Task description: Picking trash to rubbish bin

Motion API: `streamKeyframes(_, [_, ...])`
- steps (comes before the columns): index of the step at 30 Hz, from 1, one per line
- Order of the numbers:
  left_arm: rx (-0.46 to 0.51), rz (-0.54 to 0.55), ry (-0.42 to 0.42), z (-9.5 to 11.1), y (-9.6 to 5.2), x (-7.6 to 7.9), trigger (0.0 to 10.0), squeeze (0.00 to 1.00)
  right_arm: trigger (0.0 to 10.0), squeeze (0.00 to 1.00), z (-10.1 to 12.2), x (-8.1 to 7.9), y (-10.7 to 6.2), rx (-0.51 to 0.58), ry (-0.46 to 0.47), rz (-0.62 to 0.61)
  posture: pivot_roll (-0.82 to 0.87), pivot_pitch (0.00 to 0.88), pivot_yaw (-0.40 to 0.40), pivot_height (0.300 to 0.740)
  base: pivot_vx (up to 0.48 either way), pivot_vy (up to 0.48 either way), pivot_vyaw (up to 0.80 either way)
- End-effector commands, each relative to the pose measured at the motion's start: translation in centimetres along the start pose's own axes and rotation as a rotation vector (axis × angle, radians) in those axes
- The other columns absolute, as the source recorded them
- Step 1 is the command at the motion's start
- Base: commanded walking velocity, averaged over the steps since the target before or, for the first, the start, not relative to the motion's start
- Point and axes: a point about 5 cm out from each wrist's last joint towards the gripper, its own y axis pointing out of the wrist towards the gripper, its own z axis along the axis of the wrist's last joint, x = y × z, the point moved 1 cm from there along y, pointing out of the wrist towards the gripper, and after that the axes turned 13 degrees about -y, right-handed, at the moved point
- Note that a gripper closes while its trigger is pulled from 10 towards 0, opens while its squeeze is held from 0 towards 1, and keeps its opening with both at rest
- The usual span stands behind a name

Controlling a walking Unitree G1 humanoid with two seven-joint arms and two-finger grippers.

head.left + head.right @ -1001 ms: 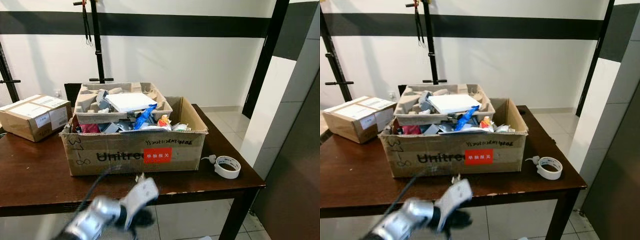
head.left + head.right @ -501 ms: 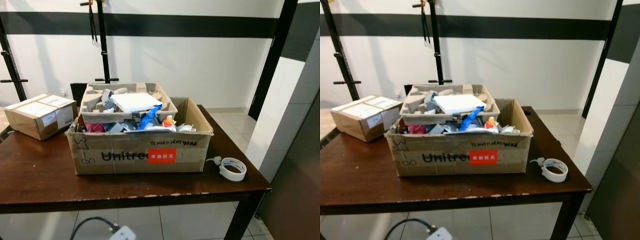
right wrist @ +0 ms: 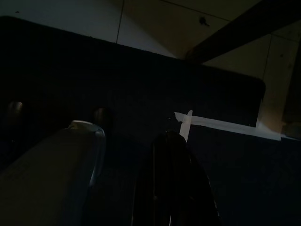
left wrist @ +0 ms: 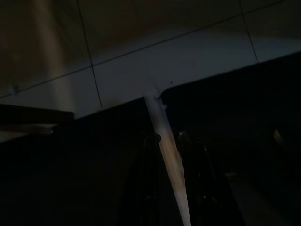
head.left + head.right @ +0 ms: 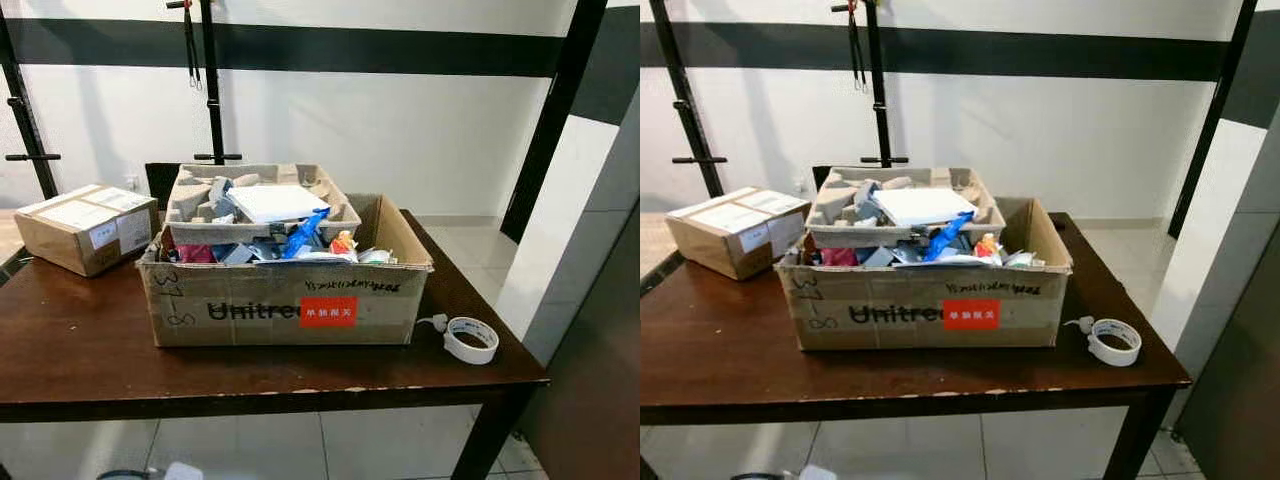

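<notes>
A big open cardboard box (image 5: 285,300) printed "Unitree" with a red label stands on the dark wooden table (image 5: 80,350) and serves as the bin. It is heaped with trash: a grey pulp tray (image 5: 190,205) holding a white sheet (image 5: 275,202), a blue wrapper (image 5: 305,232), and an orange-and-white scrap (image 5: 343,243). The left arm hangs low, with a white bit of its wrist (image 5: 183,471) showing below the table's front edge. The left gripper (image 4: 168,137) and right gripper (image 3: 129,134) appear in very dark wrist views over floor tiles and dark furniture.
A roll of white tape (image 5: 470,339) lies near the table's right front corner. A small sealed carton (image 5: 85,227) sits at the back left. A black stand (image 5: 210,80) rises behind the box against the wall. Tiled floor opens to the right.
The left arm, raised before the table's front edge a second ago, has dropped to the bottom of the picture. The camera has shifted slightly; nothing on the table has moved.
</notes>
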Motion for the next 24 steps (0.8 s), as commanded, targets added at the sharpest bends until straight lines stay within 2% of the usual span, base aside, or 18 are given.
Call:
streamKeyframes(1, [-0.042, 0.025, -0.014, -1.0, 0.1, 0.5, 10.0, 0.0, 10.0, 0.0, -0.7, 0.0, -0.1, -0.023, 0.059, 0.006, 0.0, 0.064, -0.033, 0.74, 0.0, 0.0, 0.0])
streamKeyframes(5, [0.004, 0.022, -0.03, -0.7, 0.1, 0.6, 10.0, 0.0, 10.0, 0.0, -0.4, -0.6, -0.1, -0.015, 0.068, 0.029, -0.01, 0.067, -0.013, 0.74, 0.0, 0.0, 0.0])
streamKeyframes(7, [-0.006, 0.007, -0.058, -0.9, 0.1, 0.7, 10.0, 0.0, 10.0, 0.0, -0.2, -0.8, -0.1, -0.006, 0.072, 0.035, -0.01, 0.061, -0.006, 0.74, 0.0, 0.0, 0.0])
streamKeyframes(8, [-0.035, -0.034, -0.082, -1.6, 0.1, 1.0, 10.0, 0.0, 10.0, 0.0, 0.2, -0.7, -0.1, 0.012, 0.073, 0.025, -0.01, 0.058, -0.016, 0.74, 0.0, 0.0, 0.0])
streamKeyframes(9, [-0.038, -0.045, -0.074, -1.7, 0.0, 1.1, 10.0, 0.0, 10.0, 0.0, 0.3, -0.7, 0.0, 0.018, 0.069, 0.017, -0.01, 0.058, -0.016, 0.74, 0.0, 0.0, 0.0])
streamKeyframes(13, [-0.048, 0.014, -0.107, -2.2, 0.0, 0.5, 10.0, 0.0, 10.0, 0.0, -0.2, -1.6, -0.2, -0.01, 0.06, 0.07, -0.01, 0.06, -0.024, 0.74, 0.0, 0.0, 0.0])
streamKeyframes(16, [-0.054, 0.004, -0.102, -2.6, -0.1, 0.8, 10.0, 0.0, 10.0, 0.0, -0.4, -1.7, -0.2, -0.019, 0.046, 0.082, -0.01, 0.061, -0.024, 0.74, 0.0, 0.0, 0.0])
streamKeyframes(20, [-0.021, 0.044, -0.042, -2.6, -0.2, 0.4, 10.0, 0.0, 10.0, 0.0, -1.0, -1.6, -0.3, -0.038, 0.053, 0.08, 0.0, 0.068, -0.031, 0.74, 0.0, 0.0, 0.0])
streamKeyframes(24, [-0.015, 0.026, -0.069, -2.7, -0.3, 0.4, 10.0, 0.0, 10.0, 0.0, -1.1, -1.4, -0.3, -0.036, 0.006, 0.049, -0.01, 0.072, -0.027, 0.74, 0.0, 0.0, 0.0])
